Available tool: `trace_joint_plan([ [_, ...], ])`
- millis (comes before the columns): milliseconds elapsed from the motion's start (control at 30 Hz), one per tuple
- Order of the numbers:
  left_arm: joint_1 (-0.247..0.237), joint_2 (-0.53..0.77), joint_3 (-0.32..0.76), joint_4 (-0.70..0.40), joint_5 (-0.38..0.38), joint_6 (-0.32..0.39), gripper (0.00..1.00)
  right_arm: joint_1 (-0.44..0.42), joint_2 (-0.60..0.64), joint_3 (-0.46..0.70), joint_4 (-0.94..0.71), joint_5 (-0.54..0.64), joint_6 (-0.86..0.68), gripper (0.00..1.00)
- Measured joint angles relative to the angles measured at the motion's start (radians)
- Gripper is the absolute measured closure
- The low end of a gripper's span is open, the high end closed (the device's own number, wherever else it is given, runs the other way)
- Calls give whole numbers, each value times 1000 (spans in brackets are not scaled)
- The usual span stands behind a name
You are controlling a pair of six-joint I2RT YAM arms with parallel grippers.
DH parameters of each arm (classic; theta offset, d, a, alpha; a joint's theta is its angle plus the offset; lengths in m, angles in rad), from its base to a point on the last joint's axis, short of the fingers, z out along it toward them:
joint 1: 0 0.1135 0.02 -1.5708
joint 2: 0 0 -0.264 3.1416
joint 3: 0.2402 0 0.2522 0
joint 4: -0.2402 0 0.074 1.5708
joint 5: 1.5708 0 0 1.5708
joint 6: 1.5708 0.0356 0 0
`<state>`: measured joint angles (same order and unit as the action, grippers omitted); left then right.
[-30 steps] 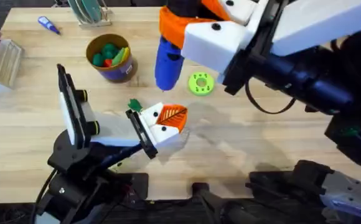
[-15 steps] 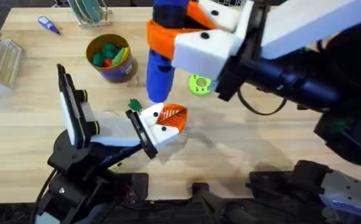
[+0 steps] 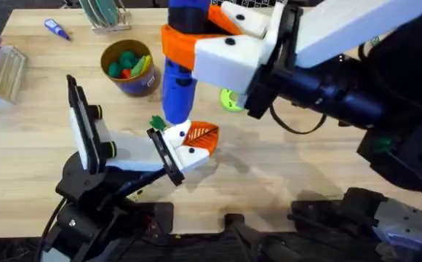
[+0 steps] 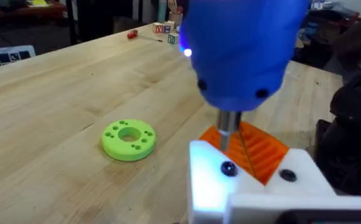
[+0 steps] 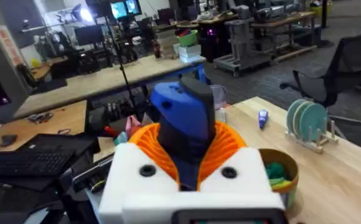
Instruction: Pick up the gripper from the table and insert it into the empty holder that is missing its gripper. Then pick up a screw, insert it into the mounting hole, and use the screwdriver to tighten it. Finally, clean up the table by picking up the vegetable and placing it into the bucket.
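The right tool (image 3: 185, 47) sits at the upper middle of the overhead frame, its white fingers with orange pads clamped around the blue screwdriver (image 3: 177, 80), which stands upright. In the left wrist view the screwdriver's thin metal bit (image 4: 228, 122) points down at a dark screw (image 4: 228, 168) in the white holder (image 4: 243, 186), but it does not touch the screw yet. The orange gripper (image 3: 201, 135) sits on the holder at the centre of the overhead frame, on the left tool (image 3: 185, 149); the left tool's fingers are shut. The vegetable (image 3: 157, 123) lies on the table (image 3: 284, 164) just left of the holder. The bucket (image 3: 129, 68) stands at upper left, toy produce inside. A green disc (image 4: 129, 138) lies near the holder.
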<state>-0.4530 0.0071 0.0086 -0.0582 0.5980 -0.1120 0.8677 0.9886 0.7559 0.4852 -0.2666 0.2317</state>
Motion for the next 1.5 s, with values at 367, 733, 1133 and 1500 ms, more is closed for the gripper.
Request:
trace_joint_plan([
  [367, 0, 0, 0, 0, 0, 0, 994, 0, -1, 0, -33, -38, 0, 899],
  [733, 0, 0, 0, 0, 4, 0, 994, 0, -1, 0, -38, -39, -16, 903],
  [1133, 0, 0, 0, 0, 4, 0, 994, 0, -2, 0, -60, -39, -54, 903],
  [1500, 0, 0, 0, 0, 4, 0, 994, 0, -23, 0, -87, -42, -70, 906],
])
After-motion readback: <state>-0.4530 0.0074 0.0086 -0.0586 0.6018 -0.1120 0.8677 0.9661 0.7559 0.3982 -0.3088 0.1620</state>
